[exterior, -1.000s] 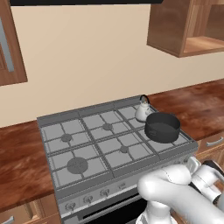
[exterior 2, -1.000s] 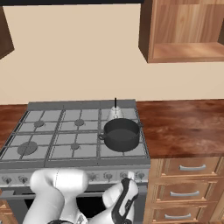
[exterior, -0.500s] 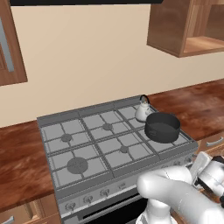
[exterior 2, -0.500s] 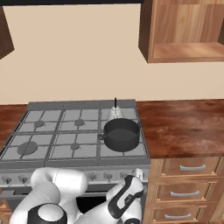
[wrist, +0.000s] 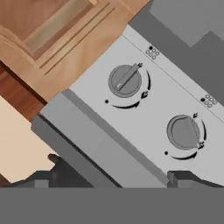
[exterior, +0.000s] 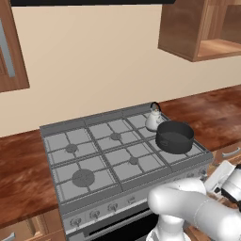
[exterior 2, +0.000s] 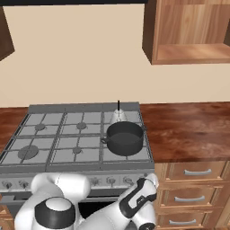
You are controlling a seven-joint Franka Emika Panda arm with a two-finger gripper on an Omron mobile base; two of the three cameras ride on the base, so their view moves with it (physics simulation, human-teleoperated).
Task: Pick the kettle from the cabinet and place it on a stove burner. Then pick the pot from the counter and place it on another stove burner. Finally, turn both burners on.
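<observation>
Left base view: kettle (exterior: pixel 153 118) upright on the stove's (exterior: pixel 56 130) back-right burner, pot (exterior: pixel 174 136) on the front-right burner, touching or just in front of the kettle. Arm (exterior: pixel 195 212) bent low before the stove front, wrist off to the right.

Right base view: pot (exterior 2: pixel 124 137) just in front of kettle (exterior 2: pixel 119 116); cabinet (exterior 2: pixel 188 31) bare, up right of the stove. Forearm (exterior 2: pixel 137 201) angled low under the knob panel.

Hand view: fingertips (wrist: pixel 52 175) spread wide, holding nothing, aimed at two knobs (wrist: pixel 125 81) on the stove front.
</observation>
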